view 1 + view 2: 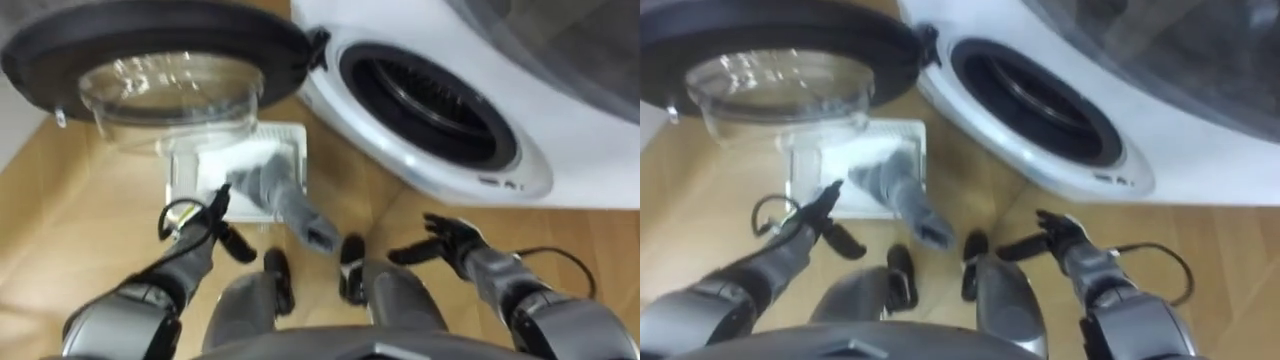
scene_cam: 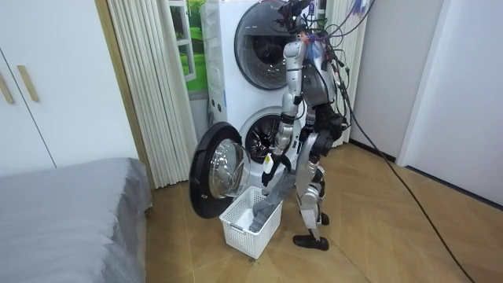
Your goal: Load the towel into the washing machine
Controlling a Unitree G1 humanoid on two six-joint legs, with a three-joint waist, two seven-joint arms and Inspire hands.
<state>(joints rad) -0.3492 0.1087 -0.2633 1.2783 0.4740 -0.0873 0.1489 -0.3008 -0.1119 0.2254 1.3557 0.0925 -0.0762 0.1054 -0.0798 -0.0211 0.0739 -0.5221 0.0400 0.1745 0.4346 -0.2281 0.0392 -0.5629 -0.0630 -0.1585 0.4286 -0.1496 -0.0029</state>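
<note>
Left hand (image 1: 207, 226): fingers spread and fairly straight, holding nothing. One fingertip points to 12 o'clock and the thumb to 4 o'clock. The grey crumpled towel (image 1: 278, 195) lies just beside that fingertip, at 2 o'clock from the palm. Cannot tell whether they touch.

The towel lies partly in the white slatted plastic laundry basket (image 1: 183, 178). Its near end hangs over the basket's near right edge towards 5 o'clock, above the floor.

Right hand (image 1: 450, 243): open, fingers fanned and empty, held over the light wooden floor (image 1: 80, 220), well apart from the towel.

Black-rimmed round door with clear glass bowl (image 1: 60, 45): swung fully open at 12 o'clock from the basket, its rim overhanging the basket's far edge.

Dark round drum opening (image 1: 430, 105) in the white front-loading washing machine (image 1: 560, 150): at 12 o'clock from the right hand and 2 o'clock from the towel, nothing across its mouth.

Room view: robot stands before the machine, the basket at its feet below the door. Bare floor lies open towards the room view's right. A grey bed (image 2: 63, 212) lies well off to the room view's left.
</note>
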